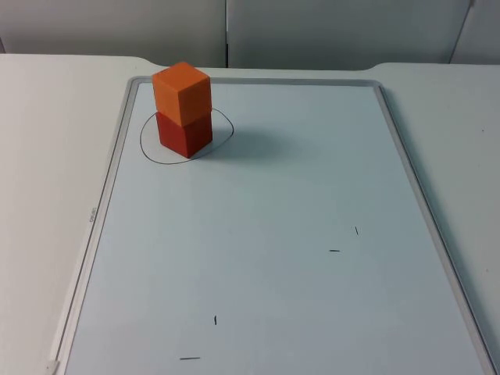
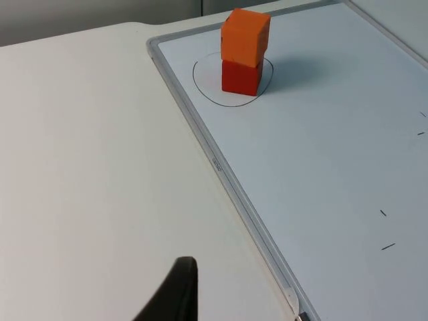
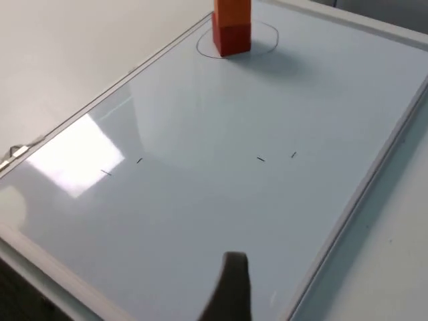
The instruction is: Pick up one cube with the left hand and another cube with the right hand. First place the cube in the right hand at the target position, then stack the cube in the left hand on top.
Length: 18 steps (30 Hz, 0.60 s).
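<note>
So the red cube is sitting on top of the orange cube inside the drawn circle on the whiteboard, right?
Not quite: the order is reversed. The top view shows the orange cube resting on top of the red cube. The rest holds: the stack stands inside the drawn circle on the whiteboard.

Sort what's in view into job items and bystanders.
Job: orange cube stacked on red cube, inside the drawn circle.

Bystanders: whiteboard with its grey frame, short pen marks, white table, grey wall.
</note>
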Each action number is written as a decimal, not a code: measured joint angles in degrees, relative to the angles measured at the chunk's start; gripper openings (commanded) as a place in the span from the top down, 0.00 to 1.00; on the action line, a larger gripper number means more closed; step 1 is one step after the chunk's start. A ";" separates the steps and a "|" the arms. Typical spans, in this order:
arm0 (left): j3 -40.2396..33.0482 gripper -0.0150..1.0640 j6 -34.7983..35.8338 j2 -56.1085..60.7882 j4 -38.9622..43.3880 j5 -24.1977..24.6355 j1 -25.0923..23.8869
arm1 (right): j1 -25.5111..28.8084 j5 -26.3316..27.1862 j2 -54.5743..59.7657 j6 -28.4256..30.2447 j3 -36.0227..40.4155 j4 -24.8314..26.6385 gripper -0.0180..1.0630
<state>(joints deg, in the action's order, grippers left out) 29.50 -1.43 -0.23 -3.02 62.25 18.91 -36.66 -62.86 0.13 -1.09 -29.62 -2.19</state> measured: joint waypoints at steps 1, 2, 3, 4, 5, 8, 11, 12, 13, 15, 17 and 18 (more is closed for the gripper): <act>0.00 0.07 0.00 0.00 0.00 0.00 0.00 | 0.00 0.12 0.00 -0.41 0.00 -0.46 0.31; 0.00 0.07 0.00 0.00 0.00 0.00 0.00 | 0.00 0.12 0.00 -0.41 0.00 -0.46 0.30; 0.00 0.07 0.00 0.00 0.00 0.00 0.00 | 0.00 0.24 0.00 -0.51 0.00 -0.55 0.30; 0.00 0.07 0.00 0.00 0.00 0.00 0.00 | 0.00 0.24 0.00 -0.51 0.00 -0.55 0.29; 0.00 0.07 0.00 0.00 0.00 0.00 0.00 | 0.00 0.24 0.00 -0.39 0.00 -0.55 0.24; 0.00 0.07 0.00 0.00 0.00 0.00 0.00 | 0.00 0.24 0.00 -0.29 0.00 -0.55 0.11; 0.00 0.07 0.00 0.00 0.00 0.00 0.00 | 0.00 0.24 0.00 -0.29 0.00 -0.55 0.01; 0.00 0.07 0.00 0.00 0.00 0.00 0.00 | 0.00 0.24 0.00 -0.29 0.00 -0.55 0.01; 0.00 0.07 0.00 0.00 0.00 0.00 0.00 | 0.00 0.24 0.00 -0.29 0.00 -0.55 0.01; 0.00 0.07 0.00 0.00 0.00 0.00 0.00 | 0.00 0.24 0.00 -0.29 0.00 -0.55 0.01; 0.00 0.07 0.00 0.00 0.00 0.00 0.00 | 0.00 0.24 0.00 -0.29 0.00 -0.55 0.01; 0.00 0.07 0.00 0.00 0.00 0.00 0.00 | 0.00 0.24 0.00 -0.29 0.00 -0.55 0.01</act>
<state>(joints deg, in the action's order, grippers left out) 29.50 -1.43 -0.23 -3.02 62.25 18.91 -36.66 -62.63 0.13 -1.38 -29.62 -2.74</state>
